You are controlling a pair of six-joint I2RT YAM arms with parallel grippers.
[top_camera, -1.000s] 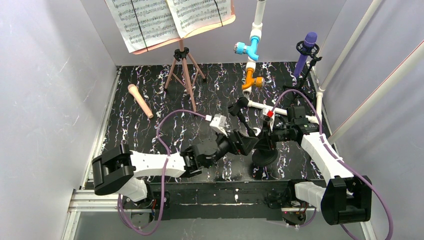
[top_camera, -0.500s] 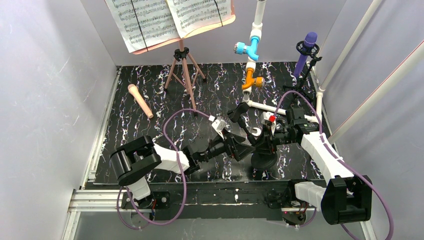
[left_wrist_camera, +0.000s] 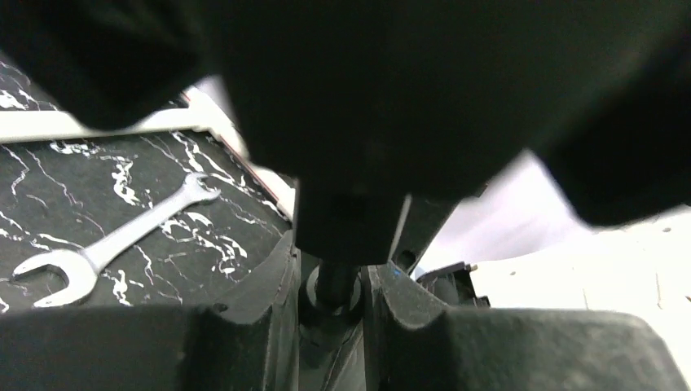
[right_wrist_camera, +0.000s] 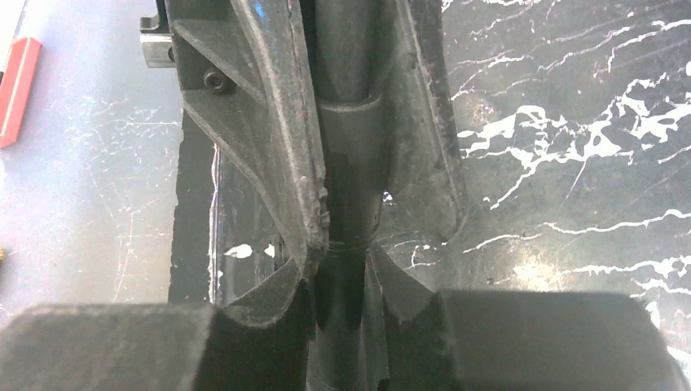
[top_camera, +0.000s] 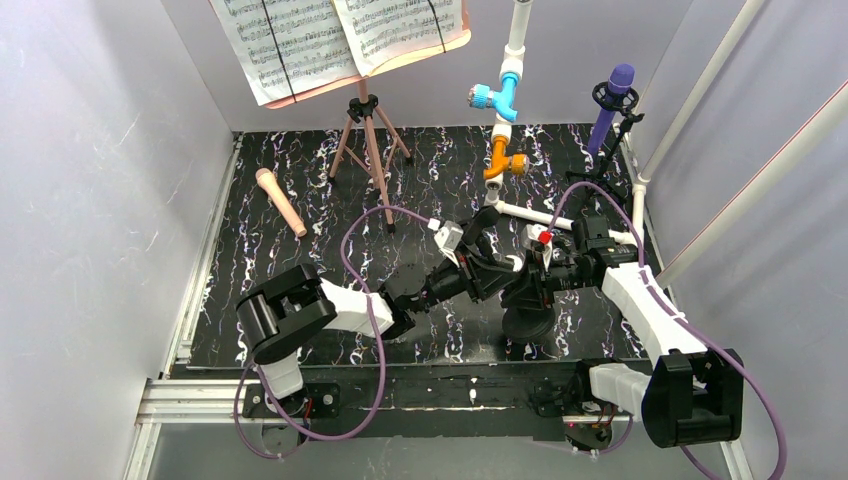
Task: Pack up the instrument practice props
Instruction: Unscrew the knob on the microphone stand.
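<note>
A black mic holder (top_camera: 527, 322) with a round base stands at the table's middle front. My right gripper (top_camera: 532, 278) is shut on its upright pole (right_wrist_camera: 346, 147). From the left, my left gripper (top_camera: 490, 268) has its fingers (left_wrist_camera: 253, 301) closed on the holder's thin upper rod (left_wrist_camera: 334, 281). A peach microphone (top_camera: 280, 200) lies at the left. At the back right, a purple microphone (top_camera: 612, 100) stands in a second black holder (top_camera: 620, 125). The salmon-pink music rest (top_camera: 455, 42) on tripod legs (top_camera: 370, 150) carries white music sheets (top_camera: 300, 40).
A white pipe with blue and orange valves (top_camera: 503, 100) hangs at the back centre. A silver wrench (left_wrist_camera: 114, 244) lies on the black marbled mat beside the held stand. A white pipe (top_camera: 530, 213) lies behind the grippers. Grey walls enclose three sides.
My left arm has reached forward and right to the mic holder, and its wide-open jaws have closed on the upper rod. The right gripper has kept its hold on the pole.
</note>
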